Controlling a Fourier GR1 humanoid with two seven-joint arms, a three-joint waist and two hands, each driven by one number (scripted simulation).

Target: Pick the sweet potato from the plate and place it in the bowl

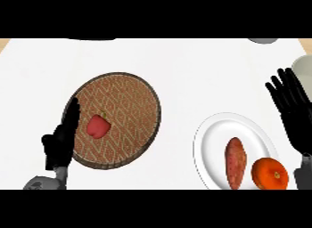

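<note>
Sweet potato [235, 162] lying on white plate [215, 133], near right, beside an orange fruit [270, 173]. Right hand [300, 118] open above plate's right edge, fingers straight, holding nothing. Left hand [61, 140] open, empty, beside woven mat with red pepper [98, 126] on it.

Counter [185, 67]: plain white, tan strip at far corners. Mat [122, 95]: brown woven, pale zigzag pattern, darker rim. Red pepper [98, 126] on mat. Plate [215, 138]: glossy white. Sweet potato [236, 162]: reddish-brown, faintly mottled. Orange fruit [270, 173]: bright orange, dark spot at centre. Left hand [60, 142], right hand [297, 111]: black; forearms grey. Pale grey-green vessel [310, 71] at right edge.
</note>
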